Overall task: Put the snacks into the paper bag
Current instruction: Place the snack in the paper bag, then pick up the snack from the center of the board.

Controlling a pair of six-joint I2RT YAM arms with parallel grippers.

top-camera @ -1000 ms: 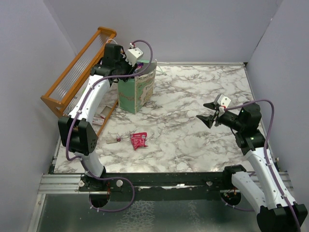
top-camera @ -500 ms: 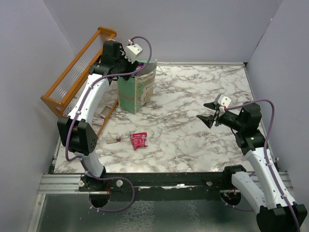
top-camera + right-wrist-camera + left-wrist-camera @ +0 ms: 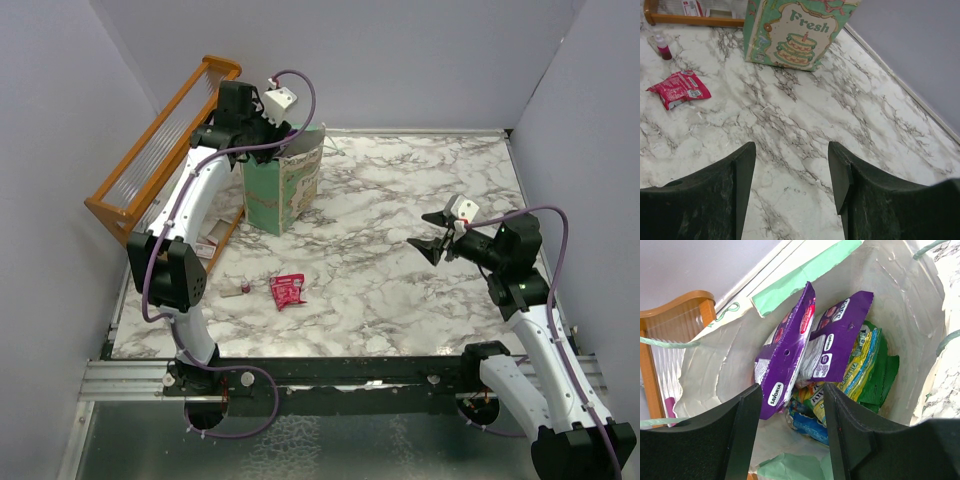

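At the far left we note an orange wooden rack leaning along the side wall, with a small red-and-white card lying under its lower rail. The left arm reaches up beside it, and the left gripper hangs directly over the open mouth of the paper bag, which stands upright on the counter just beside the rack. In the left wrist view the left gripper has its jaws apart with nothing clamped between them; we look past them into the bag. Inside we count two purple packets standing on edge and leaning together, a yellow-green packet and a green packet to their right, and a blue packet low down beneath them. On the counter nearer the arm bases, well apart from the bag, a tiny red tube with a whitish cap stands just left of one red packet, which lies flat outside the bag. Across the counter to the right, the right gripper hovers above bare marble, jaws apart and holding nothing. Its wrist view confirms this and shows the bag's printed side, the red packet and the tube.
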